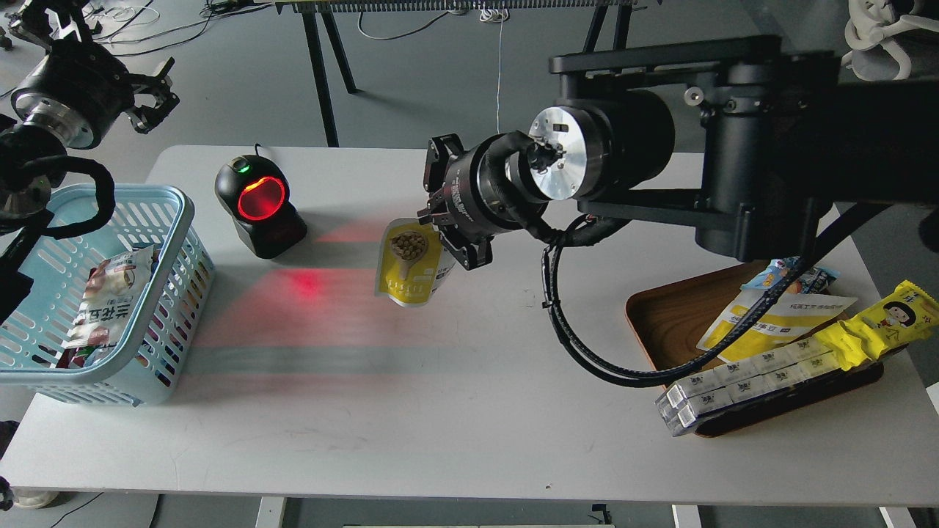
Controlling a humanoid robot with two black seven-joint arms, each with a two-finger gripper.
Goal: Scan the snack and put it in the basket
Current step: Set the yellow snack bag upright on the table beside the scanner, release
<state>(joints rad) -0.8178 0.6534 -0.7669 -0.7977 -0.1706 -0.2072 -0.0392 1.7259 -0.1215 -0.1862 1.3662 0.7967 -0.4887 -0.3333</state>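
My right pincer (446, 233) is gripping the snack (411, 264) by its upper right edge, its jaws clamped on the pouch, which is hanging above the white worktop (440, 396) to the right of the scanner (258, 205). The scanner is casting red light onto the worktop beneath the pouch. The basket (176, 220) is sitting at the worktop's left end. My left pincer (150, 99) is hovering above the basket; its fingers are apart.
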